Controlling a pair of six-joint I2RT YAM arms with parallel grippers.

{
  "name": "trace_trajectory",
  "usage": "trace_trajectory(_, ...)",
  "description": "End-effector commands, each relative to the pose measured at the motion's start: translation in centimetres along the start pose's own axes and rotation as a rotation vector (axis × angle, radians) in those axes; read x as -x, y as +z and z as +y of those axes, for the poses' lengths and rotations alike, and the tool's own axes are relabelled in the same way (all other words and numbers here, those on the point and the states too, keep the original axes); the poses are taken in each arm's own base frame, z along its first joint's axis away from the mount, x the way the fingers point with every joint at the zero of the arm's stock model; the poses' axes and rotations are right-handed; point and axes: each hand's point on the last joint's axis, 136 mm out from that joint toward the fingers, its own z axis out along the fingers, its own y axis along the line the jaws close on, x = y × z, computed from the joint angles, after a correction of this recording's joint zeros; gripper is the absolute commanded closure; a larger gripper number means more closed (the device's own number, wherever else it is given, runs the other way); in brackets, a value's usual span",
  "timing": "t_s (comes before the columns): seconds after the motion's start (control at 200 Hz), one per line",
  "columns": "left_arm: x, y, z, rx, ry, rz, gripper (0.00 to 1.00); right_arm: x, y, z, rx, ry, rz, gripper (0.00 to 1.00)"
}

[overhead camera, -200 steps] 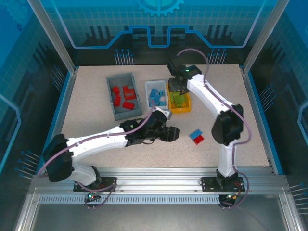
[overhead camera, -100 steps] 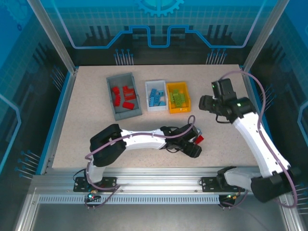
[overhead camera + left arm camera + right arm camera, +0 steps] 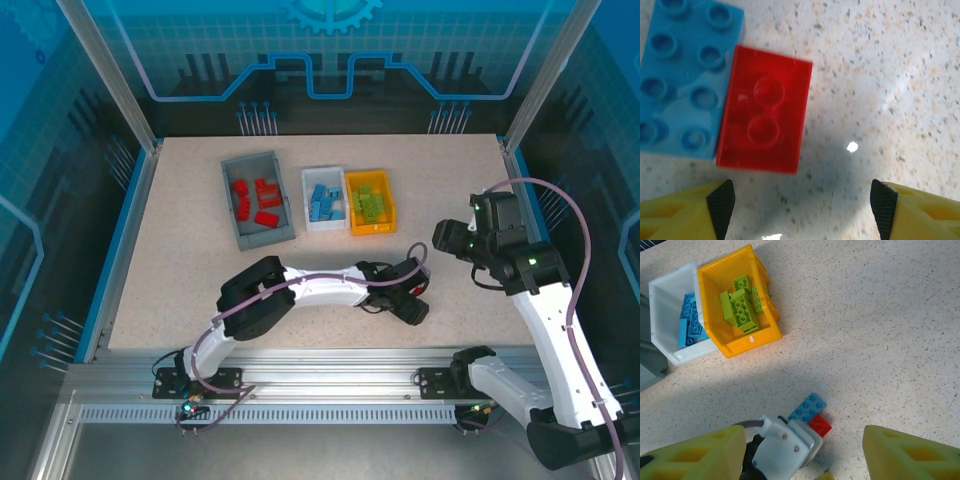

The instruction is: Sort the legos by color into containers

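Layout, big to small. Speckled table [image 3: 180,260]. Left arm [image 3: 310,290] reaches far across to the right half; right arm [image 3: 545,300] is raised at the right edge. Three bins sit in a row at the back: dark grey bin [image 3: 262,236] with red bricks, white bin [image 3: 660,315] with blue ones, yellow bin [image 3: 747,342] with lime green ones. Two loose pieces lie on the table well apart from the bins — a blue brick [image 3: 685,80] and a smaller red brick [image 3: 765,110], long sides touching.

Risks, as I judge them:
- The red brick sits off-centre toward the left finger, not midway between the tips. A straight descent could land that finger on top of it, or wedge it into the seam with the blue.
- The bricks touch, so closing may drag or pinch both, and one colour ends up in the wrong bin.
- The red's glossy face shows two rings — studs or underside, I cannot tell. A shallow pinch on smooth walls could slip on the long carry to the grey bin.

Hands:
- Left gripper [image 3: 802,205]: fingers spread wide, low over the table just short of the pair, touching nothing, nothing between the pads.
- Right gripper [image 3: 802,440]: fingers spread, empty, high above the table, looking down on the left gripper and both bricks.
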Motion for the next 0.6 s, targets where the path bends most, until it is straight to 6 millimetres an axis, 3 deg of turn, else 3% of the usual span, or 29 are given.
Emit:
trace_trajectory(0.0, 0.3, 1.3, 1.7, 0.071, 0.035, 0.012, 0.24, -1.1, 0.0, -0.5, 0.0, 0.02, 0.038, 0.36)
trace_trajectory(0.37, 2.5, 2.4, 2.6, 0.132, 0.108, 0.003, 0.3, -1.5, -0.3, -0.8, 0.0, 0.026, 0.038, 0.36)
trace_trajectory(0.595, 2.6, 1.0, 4.6, 0.241, 0.102, -0.012, 0.28, -1.4, -0.2, -0.7, 0.006, 0.027, 0.036, 0.36)
